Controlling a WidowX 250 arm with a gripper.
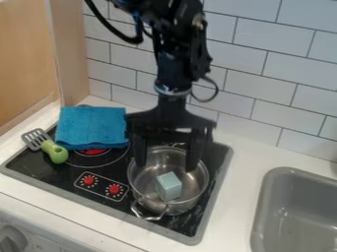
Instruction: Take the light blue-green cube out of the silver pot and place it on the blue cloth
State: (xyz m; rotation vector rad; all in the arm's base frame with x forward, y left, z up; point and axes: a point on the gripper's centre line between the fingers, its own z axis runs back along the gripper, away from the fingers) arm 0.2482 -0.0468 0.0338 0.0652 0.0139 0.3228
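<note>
My gripper [167, 162] hangs over the back part of a steel pot [146, 189], its two fingers wide apart with nothing between them. Inside the pot, toward its front, lies a pale blue-green block [169, 186], a little below and in front of the fingertips. The pot stands on the right side of the black stove top [113, 175], one looped handle facing the front.
A folded blue cloth [91, 127] lies at the stove's back left. Beside it rests a slotted spatula with a green handle [54, 151]. A grey sink [296, 211] is at the right, and a tiled wall [263, 83] rises behind.
</note>
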